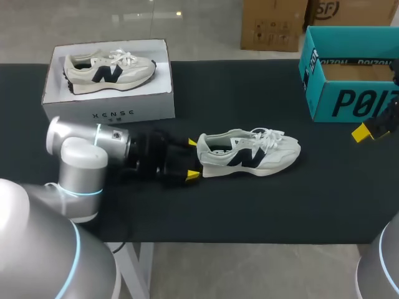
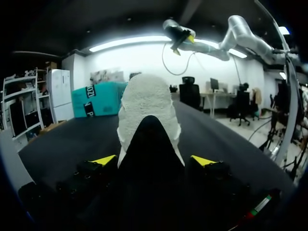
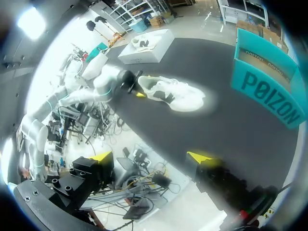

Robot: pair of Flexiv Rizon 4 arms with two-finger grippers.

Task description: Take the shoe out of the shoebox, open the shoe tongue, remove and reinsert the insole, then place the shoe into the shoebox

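From where I stand, the cream suede-and-mesh trainer with white laces (image 1: 249,151) sits in the middle of the black cloth-covered table (image 1: 249,205). Its nubbly heel is between the left jaws, which are apart and seemingly not yet pinching. To steady it for the tongue, they should close low on the stiff heel, not the soft collar; the right jaws hang apart and empty by the teal cardboard shoebox (image 1: 349,103).

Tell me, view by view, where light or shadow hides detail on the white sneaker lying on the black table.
Head view: even light; the white mesh sneaker with a dark logo shows clearly on the black table. Left wrist view: its heel is lit above and lost in shadow below. Right wrist view: glare washes out the sneaker and the table around it.
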